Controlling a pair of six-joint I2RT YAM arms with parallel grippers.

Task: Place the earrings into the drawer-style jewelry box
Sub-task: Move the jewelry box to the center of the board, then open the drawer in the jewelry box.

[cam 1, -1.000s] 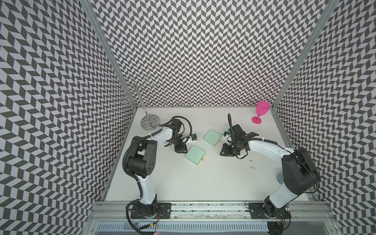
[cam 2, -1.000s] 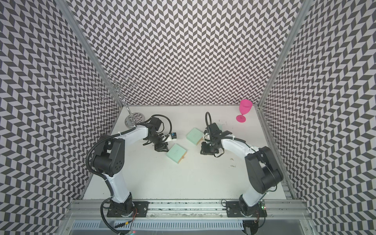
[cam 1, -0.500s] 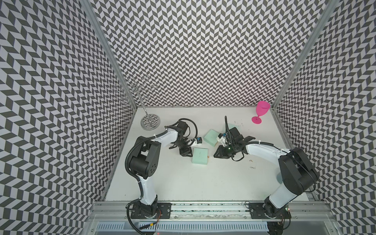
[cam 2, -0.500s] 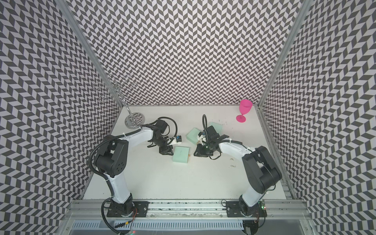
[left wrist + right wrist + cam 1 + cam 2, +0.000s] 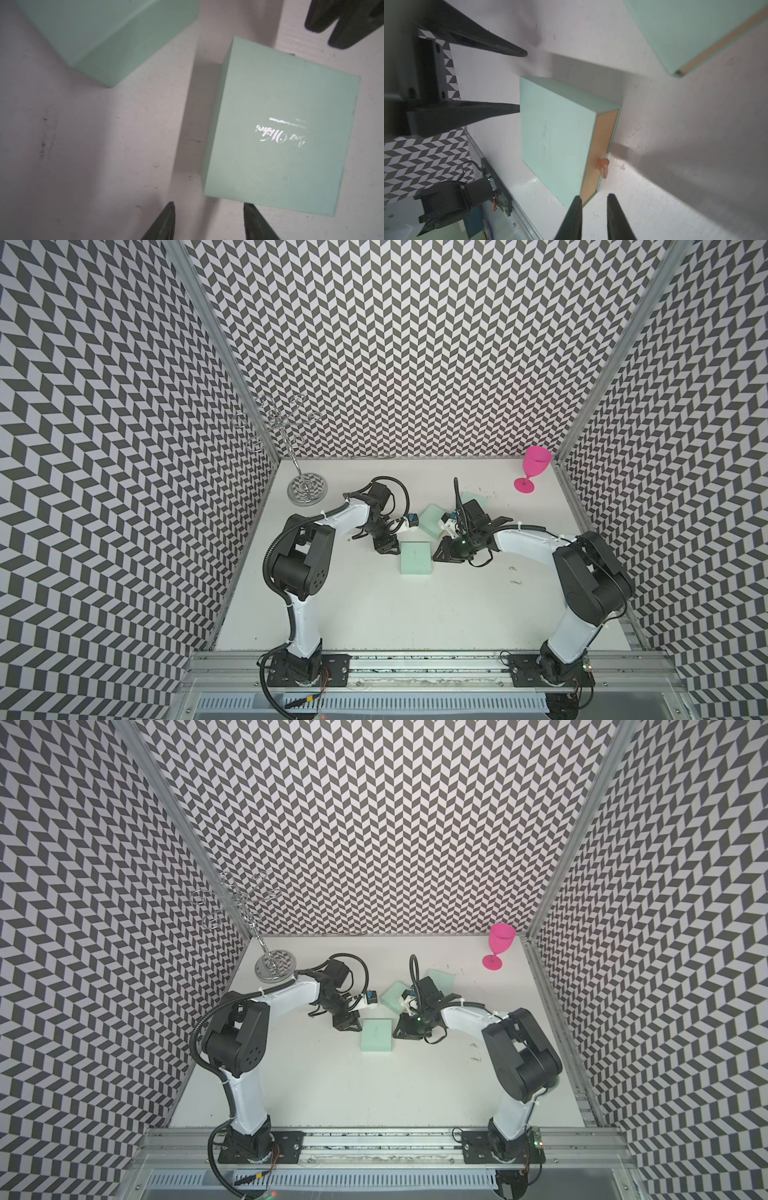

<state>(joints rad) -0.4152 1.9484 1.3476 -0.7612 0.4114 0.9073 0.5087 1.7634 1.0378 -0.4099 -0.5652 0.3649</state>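
A pink goblet stands upright well beyond the right fingers. A chrome wire stand rises well behind the left fingers. Both stand on the white table.

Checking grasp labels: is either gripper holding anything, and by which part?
Nothing is held. The left gripper and right gripper both have empty, parted jaws, beside the jewelry box.

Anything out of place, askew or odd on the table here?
Tiny silvery earrings lie loose on the white table beside the right arm, away from the mint-green square boxes. Those three boxes sit scattered at mismatched angles. The pink plastic goblet stands upright; nothing looks spilled.
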